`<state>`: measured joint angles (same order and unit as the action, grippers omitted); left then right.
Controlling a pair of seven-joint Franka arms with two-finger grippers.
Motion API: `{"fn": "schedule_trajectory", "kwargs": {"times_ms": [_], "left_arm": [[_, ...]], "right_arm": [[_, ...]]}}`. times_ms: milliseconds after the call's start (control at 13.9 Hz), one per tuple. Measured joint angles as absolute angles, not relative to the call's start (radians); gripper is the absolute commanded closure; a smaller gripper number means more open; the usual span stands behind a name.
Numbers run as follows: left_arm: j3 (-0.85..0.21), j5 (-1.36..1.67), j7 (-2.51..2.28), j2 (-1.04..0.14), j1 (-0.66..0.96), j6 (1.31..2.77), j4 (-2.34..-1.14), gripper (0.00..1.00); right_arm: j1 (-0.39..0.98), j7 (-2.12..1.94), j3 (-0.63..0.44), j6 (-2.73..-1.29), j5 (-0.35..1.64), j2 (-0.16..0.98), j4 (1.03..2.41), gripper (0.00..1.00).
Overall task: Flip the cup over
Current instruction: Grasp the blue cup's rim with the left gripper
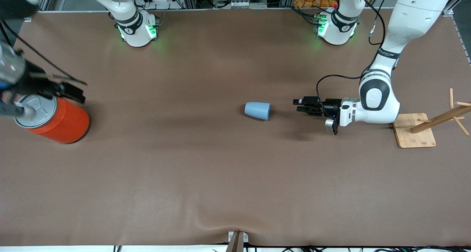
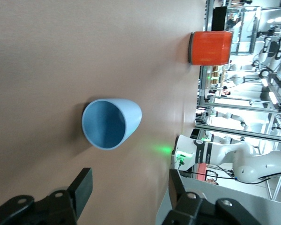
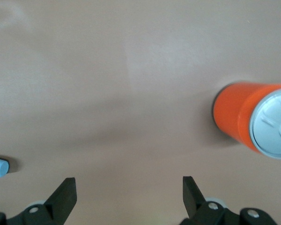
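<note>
The light-blue cup (image 1: 257, 110) lies on its side near the middle of the brown table, its rim turned toward the left arm's end. My left gripper (image 1: 298, 105) hovers off that rim, higher than the cup and apart from it. In the left wrist view the cup's open mouth (image 2: 111, 123) faces the camera. The left gripper (image 2: 131, 187) is open there, with bare table between its fingers. My right gripper (image 3: 129, 190) is open and holds nothing. It hangs at the right arm's end of the table, by the orange can.
A big orange can (image 1: 55, 119) with a grey lid stands at the right arm's end, also seen as the orange can (image 3: 253, 119) in the right wrist view. A wooden peg rack (image 1: 438, 119) on its board (image 1: 414, 134) stands at the left arm's end, close to the left arm's wrist.
</note>
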<state>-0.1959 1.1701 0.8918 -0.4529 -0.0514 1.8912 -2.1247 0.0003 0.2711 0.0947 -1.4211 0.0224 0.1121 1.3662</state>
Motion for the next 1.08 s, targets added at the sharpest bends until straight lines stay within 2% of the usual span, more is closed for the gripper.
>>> {"fn": "schedule_trajectory", "kwargs": {"times_ms": [144, 361, 1082], "left_arm": [[-0.196, 1.209, 0.93, -0.479, -0.032, 1.904, -2.125, 0.28], [-0.196, 1.262, 0.969, -0.509, -0.003, 1.912, -2.124, 0.31], [-0.197, 1.415, 1.048, -0.573, 0.076, 1.971, -2.121, 0.36]], "right_arm": [[-0.001, 0.271, 0.06, -1.43, 0.029, 0.02, 1.46, 0.0], [-0.001, 0.256, 0.034, -1.442, 0.03, -0.042, 1.538, 0.0], [-0.003, 0.159, 0.026, -1.467, -0.008, -0.051, 1.56, 0.0]]}}
